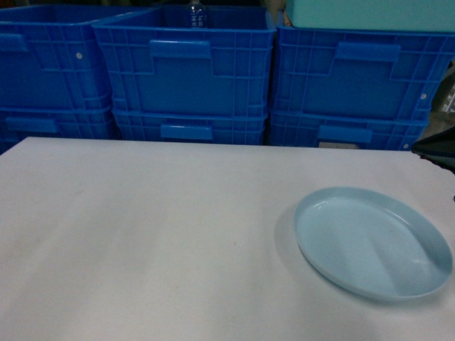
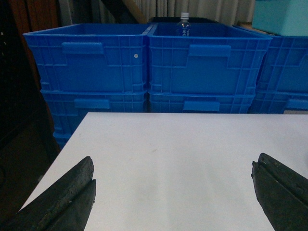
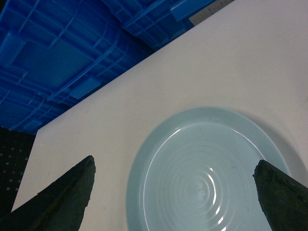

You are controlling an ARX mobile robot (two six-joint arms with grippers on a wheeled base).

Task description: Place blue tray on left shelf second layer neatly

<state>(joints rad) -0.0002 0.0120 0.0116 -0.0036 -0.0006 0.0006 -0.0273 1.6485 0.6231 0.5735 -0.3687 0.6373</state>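
The pale blue tray (image 1: pixel 373 243) lies flat on the white table (image 1: pixel 142 234), near its right side. In the right wrist view the tray (image 3: pixel 207 178) fills the lower middle, with concentric rings showing inside. My right gripper (image 3: pixel 174 166) is open and hovers near the tray's right rim, not touching. A dark part of the right arm (image 1: pixel 437 149) shows at the head view's right edge. My left gripper (image 2: pixel 173 178) is open over bare table with nothing between its fingers. The left shelf shows at the left wrist view's left edge.
Stacked dark-blue ribbed crates (image 1: pixel 188 71) stand in a row right behind the table's far edge. A clear bottle (image 2: pixel 184 23) stands in one crate, and a teal box (image 1: pixel 370 14) rests on the right one. The table's left edge (image 2: pixel 60 154) drops off beside the left gripper.
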